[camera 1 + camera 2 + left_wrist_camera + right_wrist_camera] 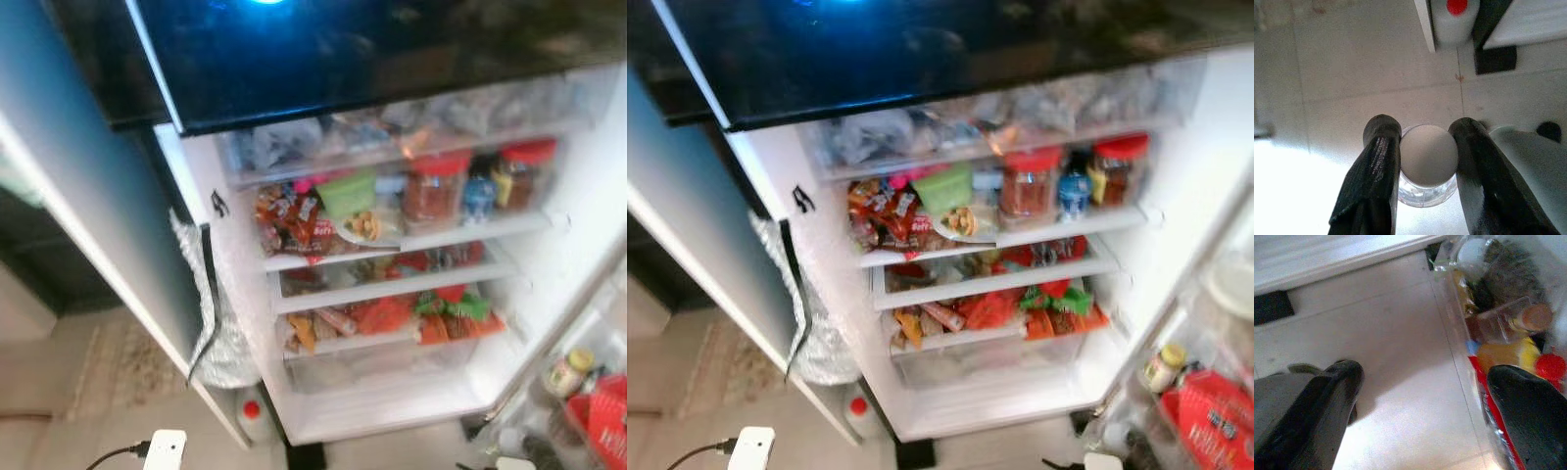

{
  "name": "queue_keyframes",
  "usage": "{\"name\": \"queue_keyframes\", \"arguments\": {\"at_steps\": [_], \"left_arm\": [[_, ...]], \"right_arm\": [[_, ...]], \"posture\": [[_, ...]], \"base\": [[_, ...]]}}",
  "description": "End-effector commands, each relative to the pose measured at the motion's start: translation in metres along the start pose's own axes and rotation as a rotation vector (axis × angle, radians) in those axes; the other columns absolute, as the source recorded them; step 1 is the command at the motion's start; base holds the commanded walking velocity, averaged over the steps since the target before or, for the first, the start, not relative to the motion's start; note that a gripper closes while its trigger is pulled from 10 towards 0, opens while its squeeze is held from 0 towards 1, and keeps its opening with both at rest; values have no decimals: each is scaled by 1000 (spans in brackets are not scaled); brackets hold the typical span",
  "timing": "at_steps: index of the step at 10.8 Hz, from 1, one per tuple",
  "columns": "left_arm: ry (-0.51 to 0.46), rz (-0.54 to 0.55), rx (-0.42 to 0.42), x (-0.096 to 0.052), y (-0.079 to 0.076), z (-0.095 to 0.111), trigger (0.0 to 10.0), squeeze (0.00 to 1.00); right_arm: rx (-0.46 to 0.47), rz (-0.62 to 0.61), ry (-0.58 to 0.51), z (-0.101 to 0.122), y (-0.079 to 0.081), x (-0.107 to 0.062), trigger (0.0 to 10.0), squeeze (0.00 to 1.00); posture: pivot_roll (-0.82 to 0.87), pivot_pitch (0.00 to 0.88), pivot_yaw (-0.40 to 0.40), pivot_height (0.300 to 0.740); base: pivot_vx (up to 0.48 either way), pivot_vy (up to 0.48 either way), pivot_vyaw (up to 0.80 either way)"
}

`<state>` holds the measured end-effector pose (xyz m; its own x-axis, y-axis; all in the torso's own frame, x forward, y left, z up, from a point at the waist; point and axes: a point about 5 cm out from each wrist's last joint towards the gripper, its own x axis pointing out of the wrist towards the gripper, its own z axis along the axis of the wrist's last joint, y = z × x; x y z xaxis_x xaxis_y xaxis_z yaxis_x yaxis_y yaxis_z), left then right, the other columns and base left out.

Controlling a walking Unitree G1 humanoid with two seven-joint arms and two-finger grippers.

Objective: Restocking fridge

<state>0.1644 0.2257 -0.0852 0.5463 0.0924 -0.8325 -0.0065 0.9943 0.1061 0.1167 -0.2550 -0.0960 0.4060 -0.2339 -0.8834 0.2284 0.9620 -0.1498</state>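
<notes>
- The left gripper [1424,161] hangs low over the pale floor [1352,73], in front of the fridge [549,255]. Its two black fingers are pressed tight on a clear jar with a round white lid [1428,155], one finger on each side.
- The right gripper [1420,401] also hangs over the floor, just beside the fridge's door shelf [1508,323]. Its fingers are spread far apart and hold nothing.
- That door shelf, at the right of the fridge, has a red pack [1213,421] and a small jar with a yellow lid [1164,364] in it.
- A bottle with a red cap [253,419] stands on the floor at the fridge's bottom left corner.
- A white box with a black cord [165,450] sits on the left gripper, above the floor.
- The fridge stands open and lit inside. Its low shelves hold orange and green snack packs [392,318].
- Farther up in the fridge, jars with red lids [436,186] stand in a row next to a green tub [346,192] and red packs [289,220].
- The top shelf of the fridge has clear bags [284,142], too blurry to tell more.
</notes>
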Motion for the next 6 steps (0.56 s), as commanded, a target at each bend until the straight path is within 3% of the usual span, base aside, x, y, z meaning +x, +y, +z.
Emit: {"name": "queue_keyframes", "arguments": {"at_steps": [1, 2, 6], "left_arm": [[19, 9, 23, -1, 6, -5, 10000, 0], [19, 9, 26, -1, 6, -5, 10000, 0], [26, 6, 22, -1, 7, -5, 10000, 0]], "right_arm": [[23, 0, 15, -5, 3, 0, 10000, 0], [25, -4, 15, -6, 3, 0, 10000, 0], [20, 0, 20, -7, 5, -1, 10000, 0]], "posture": [[-120, 0, 85, 740], [-120, 0, 85, 740], [-116, 0, 89, 740]], "base": [[0, -307, 0], [0, -281, 0], [0, 0, 0]]}}
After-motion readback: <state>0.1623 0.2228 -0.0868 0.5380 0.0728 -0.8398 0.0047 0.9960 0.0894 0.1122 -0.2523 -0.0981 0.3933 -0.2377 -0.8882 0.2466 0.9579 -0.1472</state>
